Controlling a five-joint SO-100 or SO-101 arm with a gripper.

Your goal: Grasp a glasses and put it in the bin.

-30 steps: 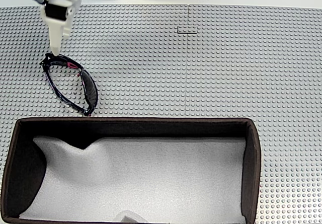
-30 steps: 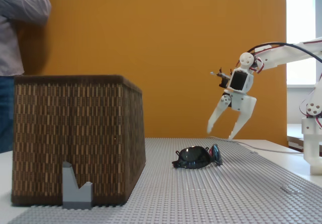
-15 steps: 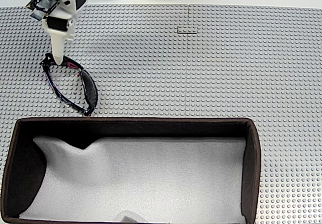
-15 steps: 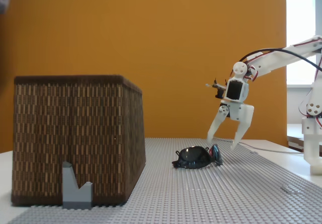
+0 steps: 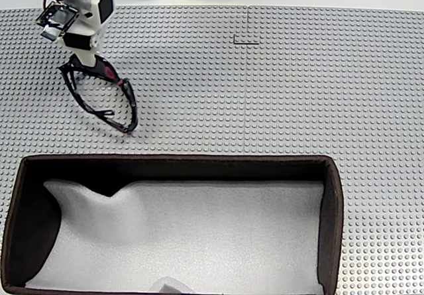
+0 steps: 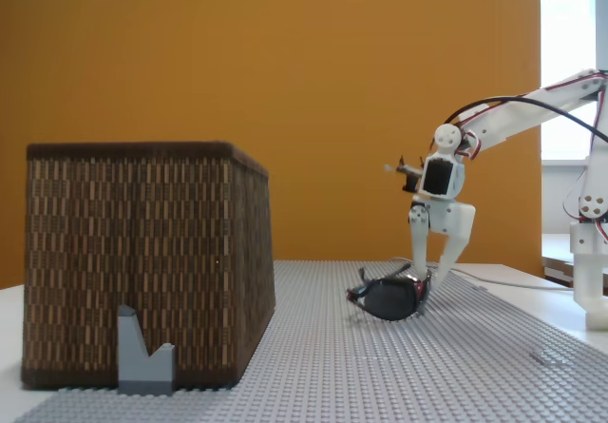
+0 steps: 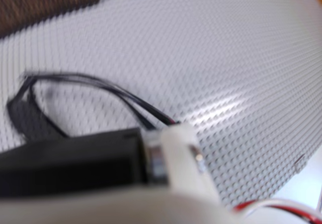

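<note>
Grey studded baseplate surface (image 5: 278, 89) w/ orange wall behind. Black wraparound sport sunglasses w/ dark lenses, pink-red accents (image 5: 99, 95) lying near far-left corner in overhead fixed view, well apart from large dark brown woven bin w/ white foam lining (image 5: 334, 202). White gripper (image 6: 427, 273) pressing down on frame end, fingers closing round it; sunglasses tilting in side fixed view. Judgement: light, stiff plastic, glossy, prob. slippery; thin arms springy, so hinge corner is best hold.

There was 1 pr of glasses (image 5: 99, 96), 1 bin (image 5: 331, 209), 1 small grey block (image 6: 142, 352) beside it, and 1 arm w/ 1 tool (image 6: 430, 273).
</note>
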